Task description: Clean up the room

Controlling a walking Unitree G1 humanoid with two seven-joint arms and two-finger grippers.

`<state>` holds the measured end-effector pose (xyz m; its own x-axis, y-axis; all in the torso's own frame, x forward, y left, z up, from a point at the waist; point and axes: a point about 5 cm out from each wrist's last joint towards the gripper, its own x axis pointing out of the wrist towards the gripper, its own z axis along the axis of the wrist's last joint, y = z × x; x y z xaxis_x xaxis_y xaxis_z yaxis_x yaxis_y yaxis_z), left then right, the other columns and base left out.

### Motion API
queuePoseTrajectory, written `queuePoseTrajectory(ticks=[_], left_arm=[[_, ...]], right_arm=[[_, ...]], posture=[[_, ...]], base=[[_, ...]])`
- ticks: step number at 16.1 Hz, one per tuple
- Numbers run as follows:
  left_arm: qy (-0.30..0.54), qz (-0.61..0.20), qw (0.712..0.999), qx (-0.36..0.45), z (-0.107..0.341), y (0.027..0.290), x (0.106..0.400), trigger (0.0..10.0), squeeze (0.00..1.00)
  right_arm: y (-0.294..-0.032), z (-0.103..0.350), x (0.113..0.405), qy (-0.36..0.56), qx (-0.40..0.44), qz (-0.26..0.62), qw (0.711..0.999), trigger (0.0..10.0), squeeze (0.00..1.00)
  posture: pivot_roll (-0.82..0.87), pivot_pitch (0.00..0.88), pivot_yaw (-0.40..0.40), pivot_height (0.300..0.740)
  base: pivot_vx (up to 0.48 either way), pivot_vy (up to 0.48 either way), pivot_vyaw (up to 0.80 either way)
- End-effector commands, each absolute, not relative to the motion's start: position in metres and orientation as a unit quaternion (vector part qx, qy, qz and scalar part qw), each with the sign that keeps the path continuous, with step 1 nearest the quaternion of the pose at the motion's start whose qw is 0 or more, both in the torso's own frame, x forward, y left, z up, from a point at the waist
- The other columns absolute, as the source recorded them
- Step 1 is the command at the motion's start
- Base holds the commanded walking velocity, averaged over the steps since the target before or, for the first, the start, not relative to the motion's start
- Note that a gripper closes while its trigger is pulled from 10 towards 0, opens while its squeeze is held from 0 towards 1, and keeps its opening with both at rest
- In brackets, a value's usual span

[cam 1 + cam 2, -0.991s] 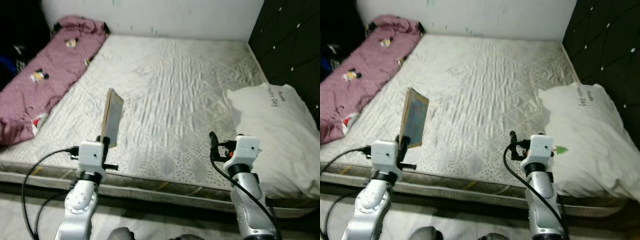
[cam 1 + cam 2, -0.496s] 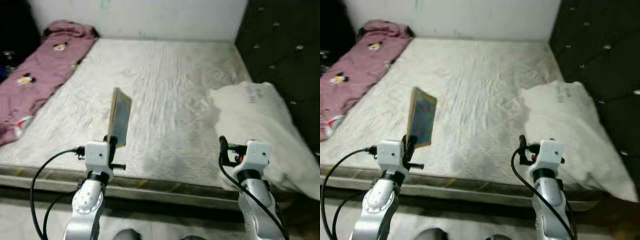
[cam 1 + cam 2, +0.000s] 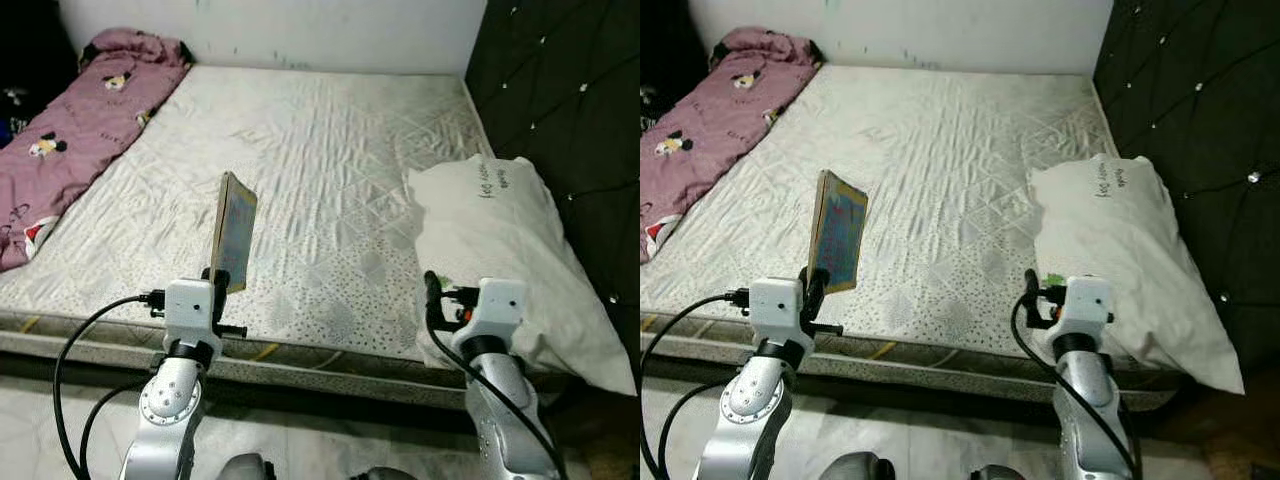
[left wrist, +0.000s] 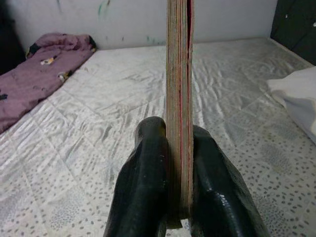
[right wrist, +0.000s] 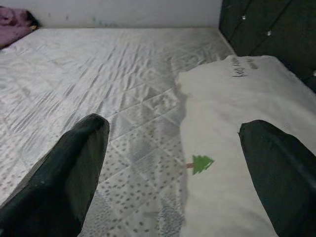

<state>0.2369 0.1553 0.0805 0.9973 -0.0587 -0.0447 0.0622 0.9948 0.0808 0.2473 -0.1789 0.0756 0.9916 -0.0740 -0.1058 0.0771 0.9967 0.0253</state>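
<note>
Pinching a thin flat book upright, long axis vertical, the left tool holds it above the near-left mattress edge; right tool, spread, faces the white pillow at right

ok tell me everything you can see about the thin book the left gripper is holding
The thin flat book stands upright on edge, clamped low between the left gripper's two black fingers above the front of the white quilted mattress. Its cover looks tan with a bluish picture and red trim; the stacked page edges face the wrist camera. Nothing else touches it.
</note>
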Motion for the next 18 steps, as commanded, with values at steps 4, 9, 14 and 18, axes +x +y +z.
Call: queuePoseTrajectory(ticks=[4, 9, 14, 18], left_arm=[[-0.008, -0.045, 0.998, 0.037, 0.0938, 0.1536, 0.241, 10.0, 0.0], [-0.007, -0.055, 0.998, 0.032, 0.094, 0.152, 0.2399, 10.0, 0.0], [-0.005, -0.061, 0.998, 0.029, 0.0937, 0.1511, 0.2406, 10.0, 0.0], [0.001, -0.06, 0.998, 0.027, 0.0923, 0.1504, 0.2418, 10.0, 0.0]], right_arm=[[-0.1775, 0.0802, 0.2478, 0.05, 0.017, -0.036, 0.998, 10.0, 0.0], [-0.177, 0.0802, 0.247, 0.054, 0.017, -0.035, 0.998, 10.0, 0.0], [-0.1763, 0.0795, 0.248, 0.058, 0.018, -0.034, 0.998, 10.0, 0.0], [-0.1764, 0.079, 0.2488, 0.061, 0.018, -0.035, 0.997, 10.0, 0.0]], posture=[[0.01, 0.049, 0.022, 0.74], [0.01, 0.053, 0.022, 0.74], [0.01, 0.054, 0.023, 0.74], [0.01, 0.053, 0.023, 0.74]], base=[[0.0, 0.0, -0.11], [0.226, 0.0, 0.0], [0.335, 0.0, 0.0], [0.234, 0.0, -0.55]])
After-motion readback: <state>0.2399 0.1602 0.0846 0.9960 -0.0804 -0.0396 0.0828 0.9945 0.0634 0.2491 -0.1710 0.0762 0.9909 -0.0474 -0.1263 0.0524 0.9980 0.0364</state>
